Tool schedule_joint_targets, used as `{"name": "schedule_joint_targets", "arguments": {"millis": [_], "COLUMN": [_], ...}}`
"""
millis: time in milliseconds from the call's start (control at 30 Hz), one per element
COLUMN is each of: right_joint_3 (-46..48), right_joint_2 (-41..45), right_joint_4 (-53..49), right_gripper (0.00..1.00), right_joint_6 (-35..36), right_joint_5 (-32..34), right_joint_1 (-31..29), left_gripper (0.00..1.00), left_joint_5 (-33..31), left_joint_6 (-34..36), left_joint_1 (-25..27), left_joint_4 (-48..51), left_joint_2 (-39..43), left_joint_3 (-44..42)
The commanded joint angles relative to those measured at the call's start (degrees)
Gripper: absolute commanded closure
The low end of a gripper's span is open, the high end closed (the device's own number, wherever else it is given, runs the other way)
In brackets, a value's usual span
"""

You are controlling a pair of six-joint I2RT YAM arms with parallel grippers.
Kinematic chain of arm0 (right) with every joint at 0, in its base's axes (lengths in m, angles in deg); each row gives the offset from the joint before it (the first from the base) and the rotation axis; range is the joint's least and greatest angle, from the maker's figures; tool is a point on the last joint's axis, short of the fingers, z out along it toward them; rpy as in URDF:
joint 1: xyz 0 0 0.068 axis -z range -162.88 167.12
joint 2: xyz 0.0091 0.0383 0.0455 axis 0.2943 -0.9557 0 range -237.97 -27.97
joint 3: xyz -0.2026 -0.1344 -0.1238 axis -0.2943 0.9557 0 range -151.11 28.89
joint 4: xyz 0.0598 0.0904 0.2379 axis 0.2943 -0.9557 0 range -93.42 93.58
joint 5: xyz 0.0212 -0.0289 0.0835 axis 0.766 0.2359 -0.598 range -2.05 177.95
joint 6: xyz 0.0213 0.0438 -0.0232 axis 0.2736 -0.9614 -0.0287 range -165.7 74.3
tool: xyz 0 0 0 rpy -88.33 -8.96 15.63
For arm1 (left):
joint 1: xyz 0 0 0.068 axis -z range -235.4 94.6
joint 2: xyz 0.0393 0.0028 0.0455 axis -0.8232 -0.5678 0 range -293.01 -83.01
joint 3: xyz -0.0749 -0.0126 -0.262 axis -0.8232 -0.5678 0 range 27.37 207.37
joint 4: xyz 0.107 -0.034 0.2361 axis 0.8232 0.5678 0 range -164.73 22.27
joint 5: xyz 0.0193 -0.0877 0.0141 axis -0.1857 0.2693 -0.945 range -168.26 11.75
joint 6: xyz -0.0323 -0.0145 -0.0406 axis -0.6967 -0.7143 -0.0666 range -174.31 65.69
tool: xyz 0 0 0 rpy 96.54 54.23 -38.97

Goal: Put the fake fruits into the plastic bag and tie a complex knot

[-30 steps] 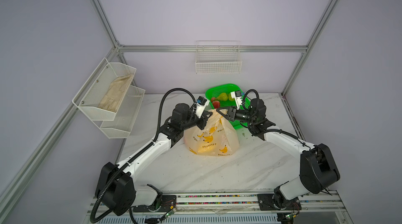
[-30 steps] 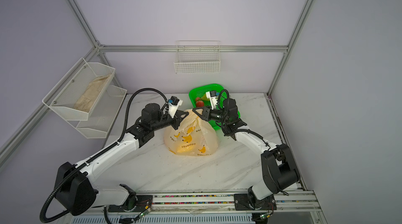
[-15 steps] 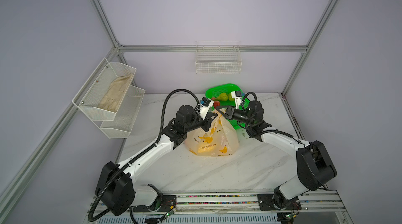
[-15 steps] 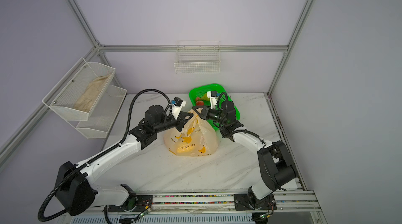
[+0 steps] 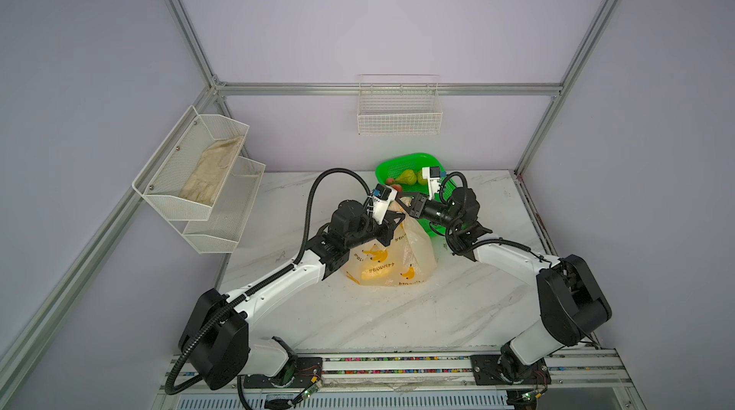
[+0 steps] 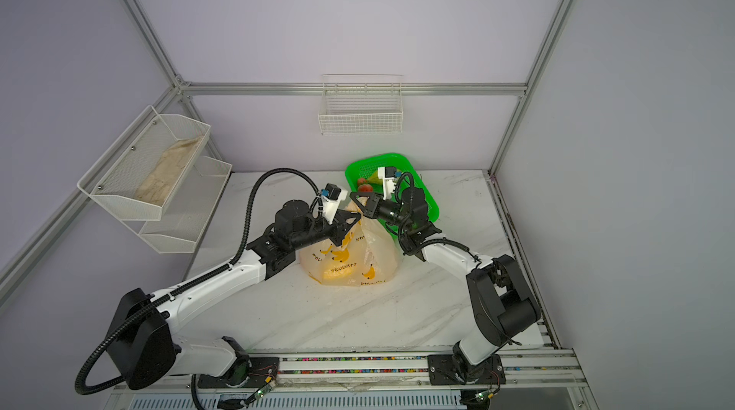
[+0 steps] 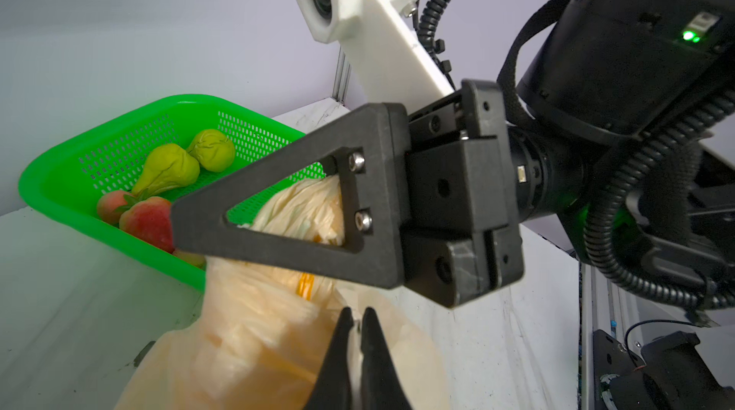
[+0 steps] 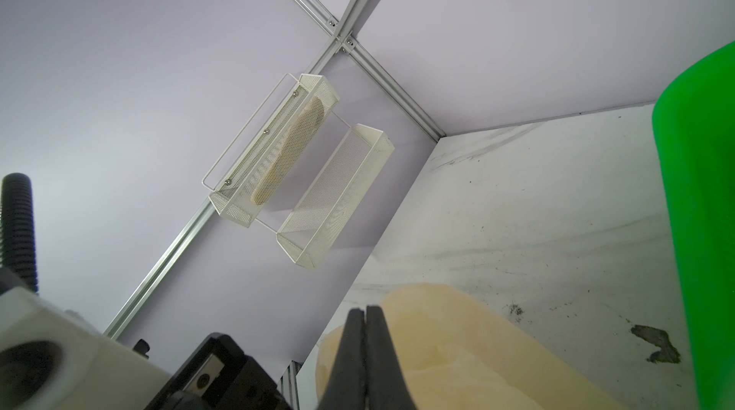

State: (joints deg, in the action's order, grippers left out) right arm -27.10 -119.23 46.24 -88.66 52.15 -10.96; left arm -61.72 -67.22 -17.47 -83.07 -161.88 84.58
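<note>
The plastic bag [image 5: 382, 265] [image 6: 350, 265] stands mid-table, cream-peach with printed bananas, and a yellow shape shows through its lower part. Its bunched top [image 7: 302, 209] rises between both grippers. My right gripper [image 5: 399, 196] [image 6: 354, 196] [image 7: 175, 225] [image 8: 365, 310] is shut at that bunch, fingers pressed together. My left gripper [image 5: 399, 218] [image 6: 358, 217] [image 7: 357, 314] sits just below on the bag's upper side, its jaws a sliver apart with pale film between. Fake fruits lie in the green basket [image 7: 59, 173]: two green pears [image 7: 171, 167] and pink-red peaches [image 7: 147, 221].
The green basket [image 5: 397, 163] [image 6: 370, 159] [image 8: 700, 189] stands right behind the bag, under the right arm. White mesh shelves [image 5: 191, 173] hang on the left wall and a wire basket [image 5: 399, 117] on the back wall. Bare marble table [image 5: 397, 316] lies in front.
The left gripper has moved right, in to the bag's top, and its jaws have parted slightly. The right gripper has closed at the bunched top.
</note>
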Motion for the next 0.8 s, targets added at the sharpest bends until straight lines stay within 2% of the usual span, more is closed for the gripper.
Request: {"name": "schedule_joint_targets", "arguments": {"millis": [0,233,333,600,767], "right_joint_3": [-1.2,-0.8,-1.0,-1.9,-1.9], "right_joint_2": [-0.4,-0.1,-0.6,-1.1,-1.0], "right_joint_4": [2.0,1.8,2.0,2.6,2.6], "right_gripper": [1.0,1.0,1.0,1.0,1.0], "right_joint_6": [2.7,10.3,12.4,16.0,17.9], "right_joint_5": [-0.2,-3.9,-6.1,-9.8,-10.9], "right_joint_1": [0.0,0.3,0.5,0.4,0.5], "left_gripper": [0.74,0.31,0.2,0.14,0.11], "left_joint_5": [2.9,7.5,9.6,7.7,7.2], "left_joint_6": [0.1,8.9,11.7,14.5,14.5], "left_joint_1": [1.0,0.9,0.6,-0.8,-6.5], "left_joint_4": [-2.5,5.5,10.7,23.9,26.7], "left_joint_2": [1.2,5.6,7.7,12.9,13.9], "left_joint_3": [-2.5,-1.4,-0.2,6.0,9.3]}}
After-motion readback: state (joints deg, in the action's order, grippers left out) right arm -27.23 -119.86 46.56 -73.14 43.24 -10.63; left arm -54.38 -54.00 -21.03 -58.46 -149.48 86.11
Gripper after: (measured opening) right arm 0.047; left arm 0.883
